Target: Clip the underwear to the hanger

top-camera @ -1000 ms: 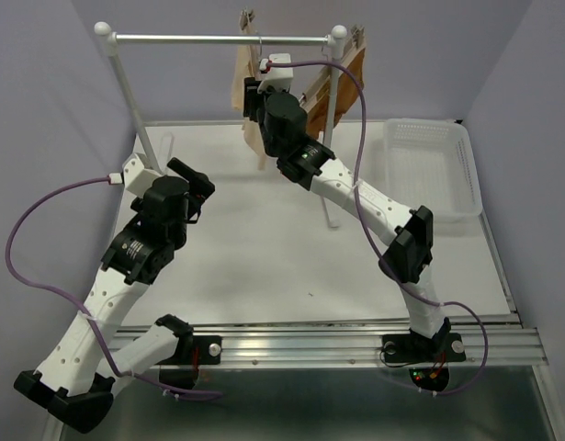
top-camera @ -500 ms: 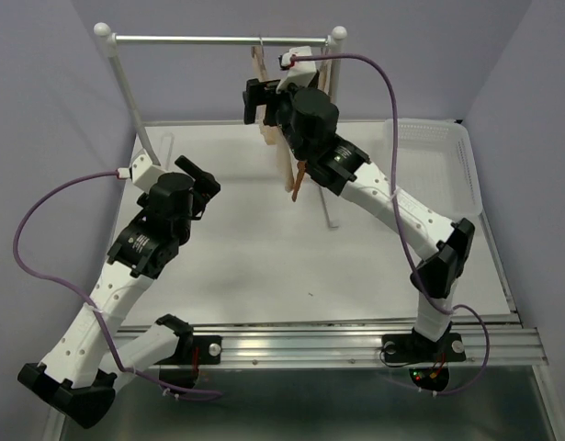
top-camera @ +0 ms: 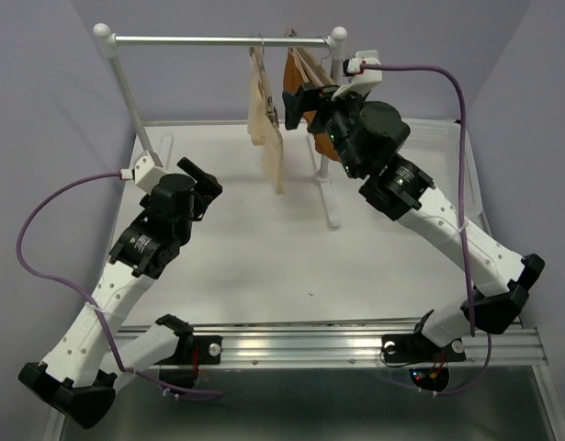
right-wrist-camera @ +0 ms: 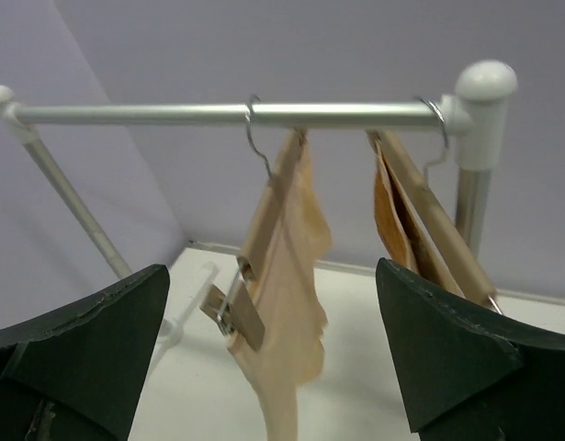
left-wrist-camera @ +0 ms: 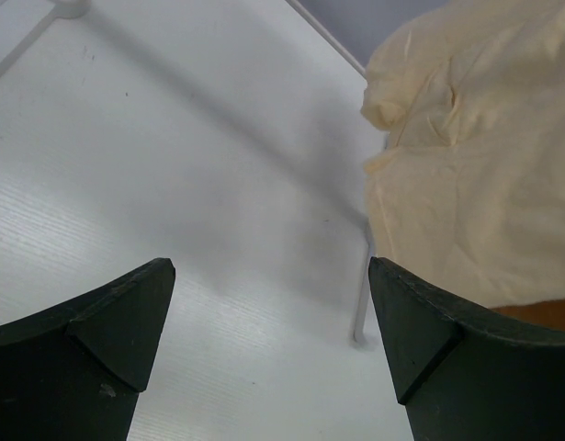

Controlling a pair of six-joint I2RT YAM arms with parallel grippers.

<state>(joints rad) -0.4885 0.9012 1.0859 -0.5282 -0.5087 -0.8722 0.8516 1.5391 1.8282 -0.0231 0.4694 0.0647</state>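
The pale beige soft cloth underwear (right-wrist-camera: 291, 248) hangs limp from the slim light wooden bar hanger (right-wrist-camera: 261, 220), which is hooked on the silver metal rail (right-wrist-camera: 126, 114). The cloth looks light, floppy and prone to slipping, so pinch its upper edge beside the metal clip (right-wrist-camera: 234, 314). Possibly only this one clip bites. The left end effector (left-wrist-camera: 268, 266) and right end effector (right-wrist-camera: 271, 268) are both released and empty.

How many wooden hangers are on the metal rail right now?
2. A light wooden hanger holding the pale beige underwear hangs mid-rail; a second wooden hanger with rust-brown cloth hangs by the right post. No others show.
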